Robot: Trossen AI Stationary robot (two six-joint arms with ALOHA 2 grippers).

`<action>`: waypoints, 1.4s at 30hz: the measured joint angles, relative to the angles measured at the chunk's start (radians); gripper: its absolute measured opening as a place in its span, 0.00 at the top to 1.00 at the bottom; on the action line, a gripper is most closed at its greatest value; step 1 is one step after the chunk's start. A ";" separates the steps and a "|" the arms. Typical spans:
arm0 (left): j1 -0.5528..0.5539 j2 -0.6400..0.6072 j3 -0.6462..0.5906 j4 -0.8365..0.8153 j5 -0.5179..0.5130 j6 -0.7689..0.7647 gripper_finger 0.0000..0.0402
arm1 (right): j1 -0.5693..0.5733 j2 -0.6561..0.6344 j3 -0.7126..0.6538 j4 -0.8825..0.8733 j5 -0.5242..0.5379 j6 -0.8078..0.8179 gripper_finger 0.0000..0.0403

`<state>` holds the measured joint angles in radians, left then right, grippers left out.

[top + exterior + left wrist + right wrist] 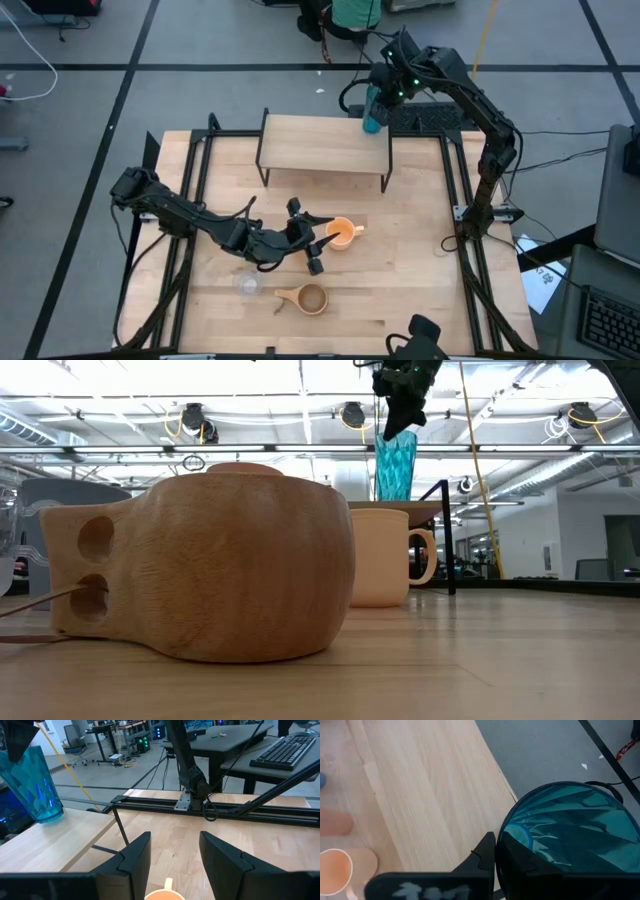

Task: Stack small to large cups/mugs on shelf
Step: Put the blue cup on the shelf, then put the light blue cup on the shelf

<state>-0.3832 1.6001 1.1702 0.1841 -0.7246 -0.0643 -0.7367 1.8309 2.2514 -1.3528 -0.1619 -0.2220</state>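
two dark jointed arms, left arm (190, 215) and right arm (480, 110), black cables along links, green LEDs at right wrist, blocky matte-black fingers (132, 857)

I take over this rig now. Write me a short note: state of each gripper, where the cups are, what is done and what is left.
Right gripper: shut on the rim of the teal tumbler, which stands at the far right corner of the shelf.
Left gripper: open, high over the orange mug, holding nothing.
On the table: orange mug, clear glass, wooden cup.
Done: teal tumbler on the shelf, not released.
Left: release it, then bring up the cups on the table. A pink cup and part of a blue one also show.
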 joint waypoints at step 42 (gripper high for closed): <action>0.000 0.000 0.000 0.000 0.001 0.000 0.58 | 0.049 -0.087 -0.046 0.063 0.002 -0.021 0.58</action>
<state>-0.3836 1.6005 1.1702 0.1837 -0.7238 -0.0647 -0.6872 1.7443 2.2055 -1.2900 -0.1600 -0.2432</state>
